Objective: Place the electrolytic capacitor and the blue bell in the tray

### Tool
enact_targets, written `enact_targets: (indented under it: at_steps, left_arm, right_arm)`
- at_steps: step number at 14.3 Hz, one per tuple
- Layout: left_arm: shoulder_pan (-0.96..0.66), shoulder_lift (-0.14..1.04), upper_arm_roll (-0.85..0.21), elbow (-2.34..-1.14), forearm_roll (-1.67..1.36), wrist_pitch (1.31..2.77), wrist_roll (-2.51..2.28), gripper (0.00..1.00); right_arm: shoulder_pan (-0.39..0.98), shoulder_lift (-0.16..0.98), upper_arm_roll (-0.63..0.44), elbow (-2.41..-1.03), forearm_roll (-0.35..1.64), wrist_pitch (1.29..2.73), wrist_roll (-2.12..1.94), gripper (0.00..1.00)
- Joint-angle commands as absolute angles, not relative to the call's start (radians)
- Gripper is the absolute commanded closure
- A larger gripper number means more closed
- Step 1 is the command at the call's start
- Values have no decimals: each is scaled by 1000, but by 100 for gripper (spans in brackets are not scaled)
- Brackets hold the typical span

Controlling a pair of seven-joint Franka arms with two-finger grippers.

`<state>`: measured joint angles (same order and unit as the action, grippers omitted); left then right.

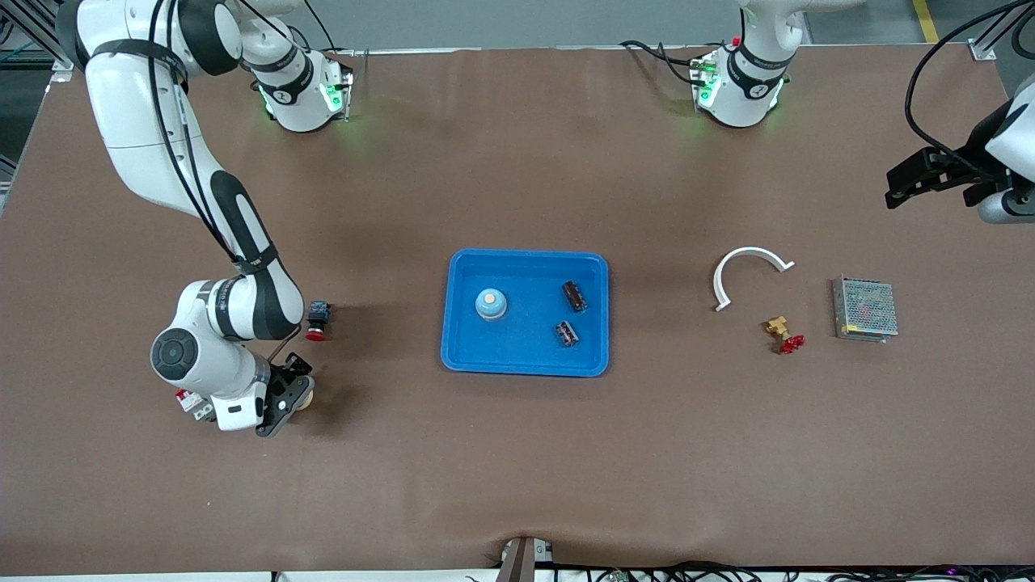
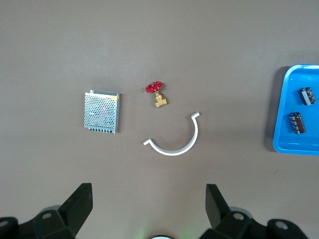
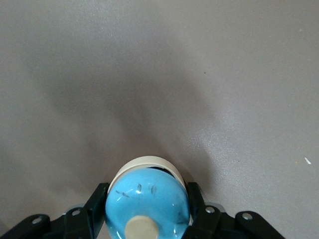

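Note:
My right gripper (image 1: 293,398) is down at the table toward the right arm's end, shut on a blue bell (image 3: 147,201) with a cream base and knob; a finger presses each side of the dome. Another blue bell (image 1: 491,304) and two dark electrolytic capacitors (image 1: 575,295) (image 1: 567,333) lie in the bright-blue tray (image 1: 525,343) at mid-table. The left wrist view catches the tray's edge (image 2: 284,129) and both capacitors (image 2: 307,95) (image 2: 297,122). My left gripper (image 1: 893,187) (image 2: 148,204) waits open and holds nothing, high over the left arm's end of the table.
A red-capped button (image 1: 317,319) and a small white-and-red part (image 1: 190,402) lie close to my right gripper. Toward the left arm's end lie a white curved piece (image 1: 748,271), a brass valve with a red handle (image 1: 784,333) and a metal mesh box (image 1: 865,309).

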<state>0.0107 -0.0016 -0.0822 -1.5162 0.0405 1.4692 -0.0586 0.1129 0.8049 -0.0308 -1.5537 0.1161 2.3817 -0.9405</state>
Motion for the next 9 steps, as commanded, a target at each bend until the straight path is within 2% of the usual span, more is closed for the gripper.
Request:
enact_targets:
  at_steps: [1, 4, 9]
  left_arm:
    - [-3, -83, -64, -1612, 20, 1492, -49, 0]
    - [-6, -115, -67, -1641, 20, 1499, -57, 0]
    - [-17, -138, -74, -1657, 20, 1503, -67, 0]
  right_arm:
    - [95, 811, -17, -1539, 133, 2378, -959, 41]
    - [95, 807, -17, -1532, 137, 2369, -950, 41]
    - [110, 796, -17, -1462, 137, 2226, -849, 41]
